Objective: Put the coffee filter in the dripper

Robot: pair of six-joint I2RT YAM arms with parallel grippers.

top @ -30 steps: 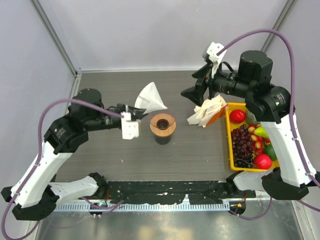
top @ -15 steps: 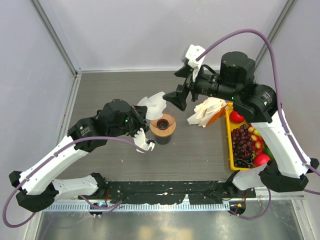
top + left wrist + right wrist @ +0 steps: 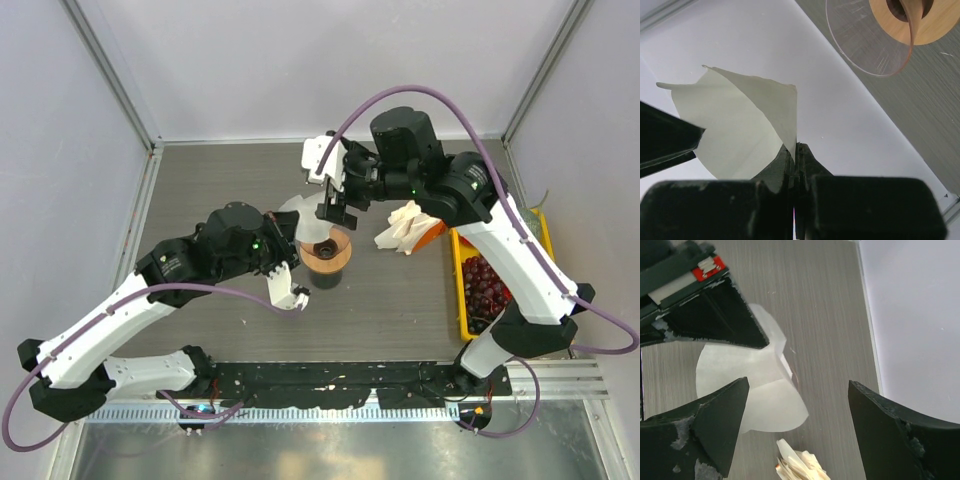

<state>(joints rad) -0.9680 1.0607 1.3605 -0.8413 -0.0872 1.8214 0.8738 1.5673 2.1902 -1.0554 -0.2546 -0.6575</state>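
The coffee filter (image 3: 298,214), a thin white paper cone, hangs in the air just behind and left of the dripper (image 3: 325,251). My left gripper (image 3: 283,233) is shut on its lower edge. The left wrist view shows the filter (image 3: 740,125) fanning up from the pinched jaws (image 3: 796,151), with the dripper's wooden ring (image 3: 935,27) and clear cone at top right. My right gripper (image 3: 335,203) hovers open right over the filter. In its wrist view the filter (image 3: 757,390) lies between and beyond its spread fingers (image 3: 715,425), not touched.
A ruffled bunch of white filters (image 3: 410,224) lies right of the dripper and also shows in the right wrist view (image 3: 800,464). A yellow tray (image 3: 462,300) with fruit stands at the right edge. Walls close off the back and both sides.
My right arm has swung left from above the filter bunch to above the held filter, jaws wide. My left arm has turned and carried the filter closer to the dripper.
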